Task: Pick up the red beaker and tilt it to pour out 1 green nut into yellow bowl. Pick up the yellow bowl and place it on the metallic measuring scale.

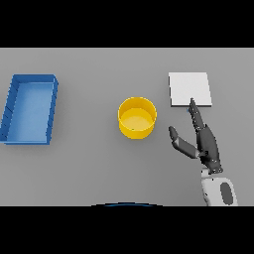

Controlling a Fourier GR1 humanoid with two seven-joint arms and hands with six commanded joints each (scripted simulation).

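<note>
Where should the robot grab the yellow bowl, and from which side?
Probably by the rim and wall on its right side. The yellow bowl stands upright with its mouth open, and its round straight wall suits a thumb-and-fingers wrap. The right hand is open just right of it, thumb towards the bowl, so coming in sideways from the right looks easiest.

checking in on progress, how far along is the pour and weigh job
Done: the pour, it seems; no red beaker shows but a small green nut can be made out in the yellow bowl. In hand: nothing; the right robot hand is open between the bowl and the metallic measuring scale, its fingertip at the scale's near edge. Left: the bowl sits on the table, off the scale, so placing remains. A blue tray lies far left.
</note>
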